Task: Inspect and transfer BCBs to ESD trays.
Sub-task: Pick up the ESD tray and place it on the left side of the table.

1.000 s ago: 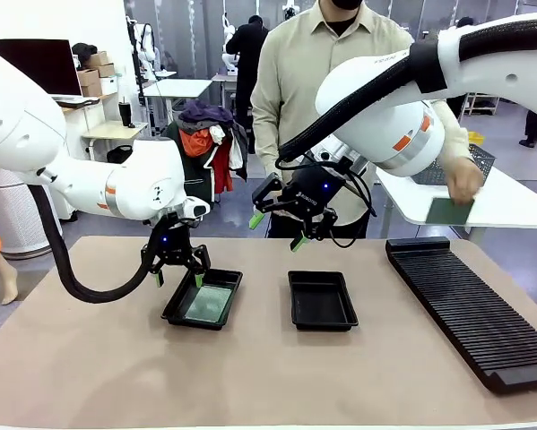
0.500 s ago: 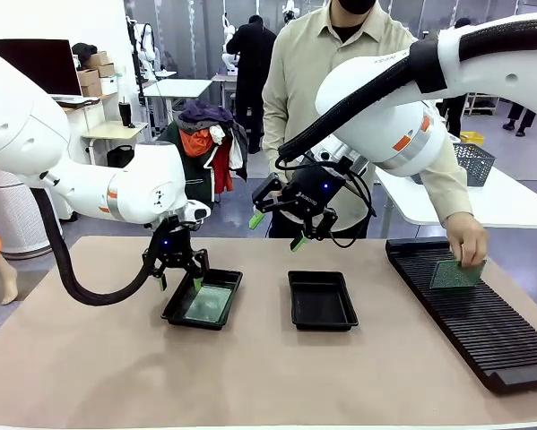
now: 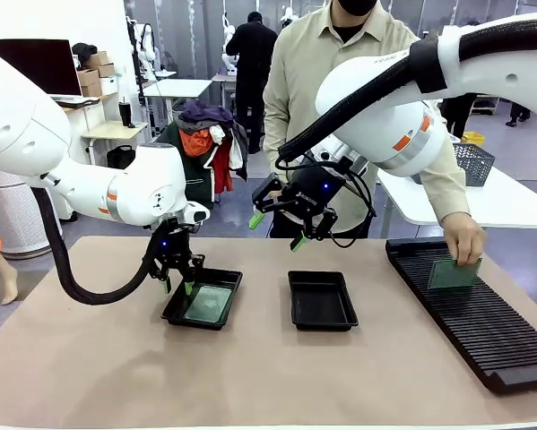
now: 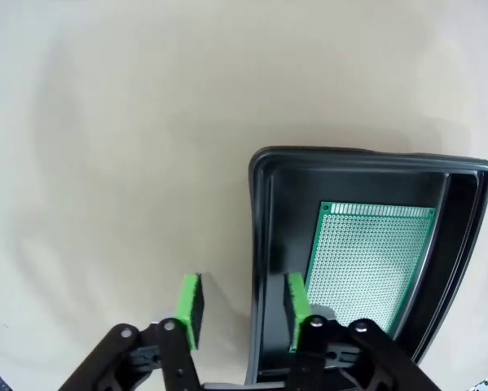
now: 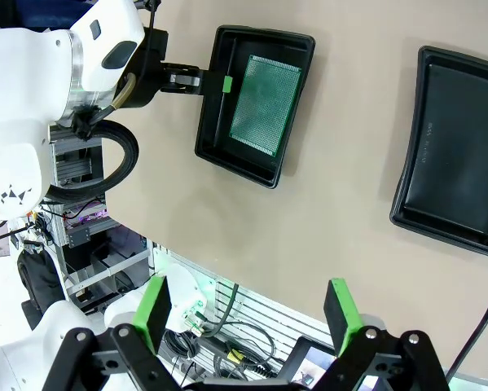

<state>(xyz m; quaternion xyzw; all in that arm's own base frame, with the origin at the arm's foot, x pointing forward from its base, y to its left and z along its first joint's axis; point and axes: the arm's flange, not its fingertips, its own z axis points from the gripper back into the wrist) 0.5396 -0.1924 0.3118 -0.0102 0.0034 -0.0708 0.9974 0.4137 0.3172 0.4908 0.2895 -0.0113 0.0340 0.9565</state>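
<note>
Tan bench (image 3: 250, 376) spans the lower part of the front view. Left arm (image 3: 89, 188) comes in from the left edge, right arm (image 3: 429, 90) from the upper right. A person (image 3: 340, 81) stands behind the bench at top centre, one hand (image 3: 465, 240) lowered at the right. A long black ribbed rack (image 3: 483, 331) runs along the right side of the bench. Two ESD trays sit mid-frame, apart. The left tray (image 3: 173, 311) is left of centre and the centre tray (image 3: 322, 303) is in the middle, its black floor showing. One BCB (image 3: 208, 303) lies flat on the left tray's floor. A second BCB (image 3: 452, 273) is in the person's hand, on edge at the rack's far end; seated in a slot or not, cannot tell. Left gripper (image 3: 176, 285) is low at the left tray's outer wall. In the left wrist view its fingers are parted astride that wall. One finger (image 4: 191, 309) is outside over the bench with a gap to the rim, the other inside just beside the BCB (image 4: 366, 261). Nothing is pinched. Right gripper (image 3: 276, 230) hangs well above the bench, upper centre, fingers spread wide with nothing between them.
</note>
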